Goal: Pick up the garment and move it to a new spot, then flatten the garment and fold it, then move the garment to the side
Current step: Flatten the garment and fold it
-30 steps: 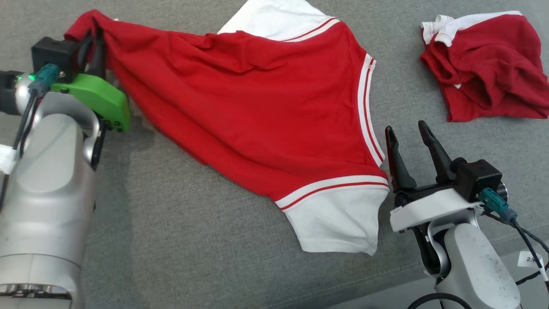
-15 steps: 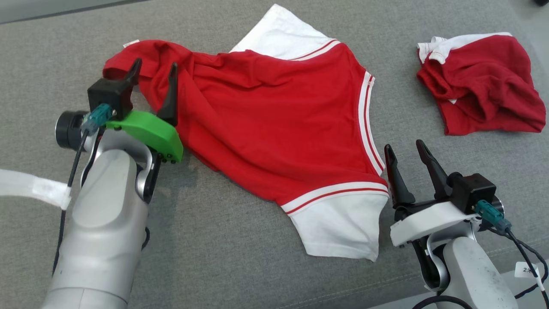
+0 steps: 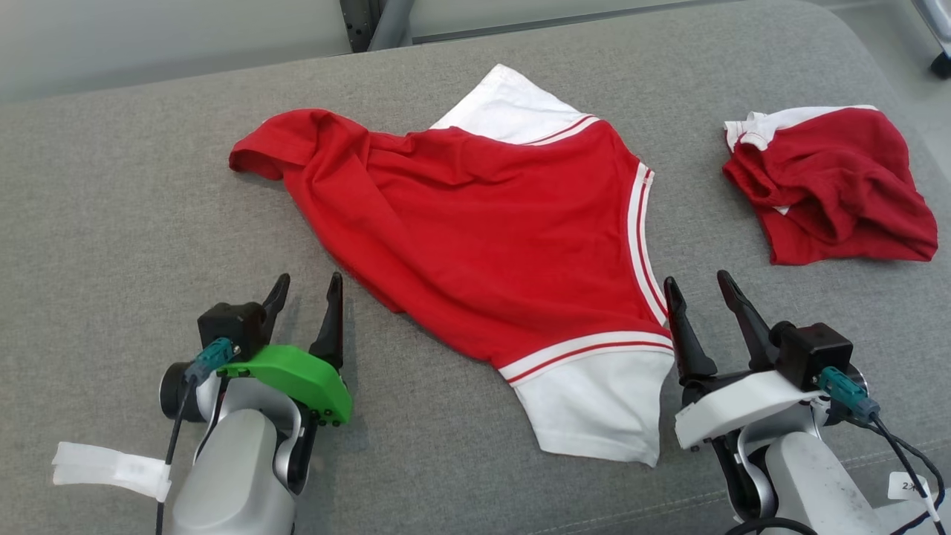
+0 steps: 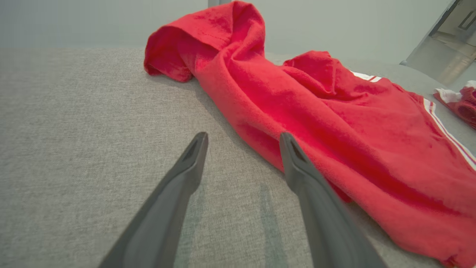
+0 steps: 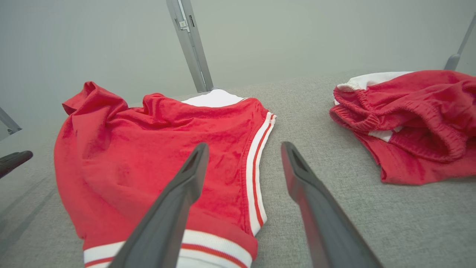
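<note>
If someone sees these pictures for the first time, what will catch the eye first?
First comes the big red garment with white sleeves, lying spread but wrinkled across the middle of the grey surface. Next comes the smaller crumpled red garment at the far right. The left gripper and the right gripper stand open on either side of the big one's near part, holding nothing.

garment point(image 4: 316, 123) cut off by left wrist view's edge; white tag point(image 3: 908, 487), lettering unreadable
</note>
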